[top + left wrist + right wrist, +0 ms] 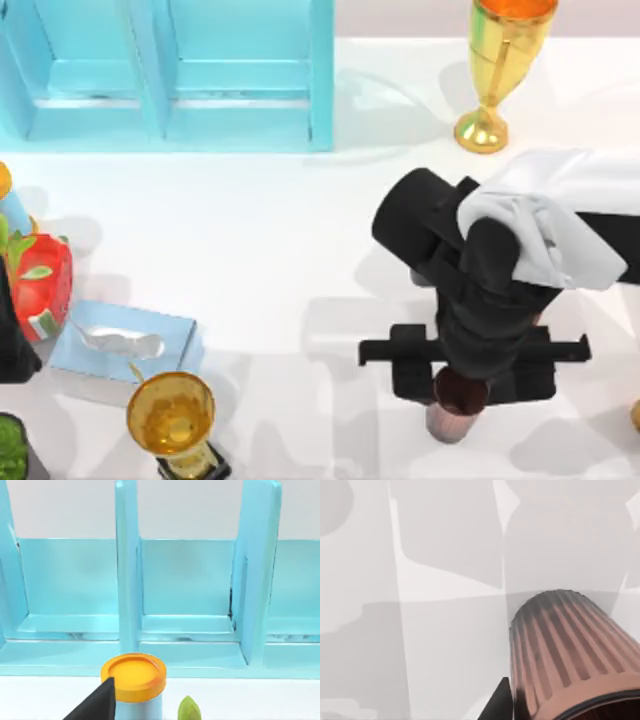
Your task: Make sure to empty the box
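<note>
Right gripper [460, 395] fingers clamped on ribbed brown cup [452, 405], above white surface [280, 260].
Cup sits between the fingers, rim up. Left gripper [95, 705] parked by orange-lidded jar [134, 677]; finger state can't tell.

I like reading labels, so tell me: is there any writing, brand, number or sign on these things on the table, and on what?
None can be read: the blue shelf box, golden goblets, ribbed brown cup, orange-lidded jar and red printed carton bear no legible text.
</note>
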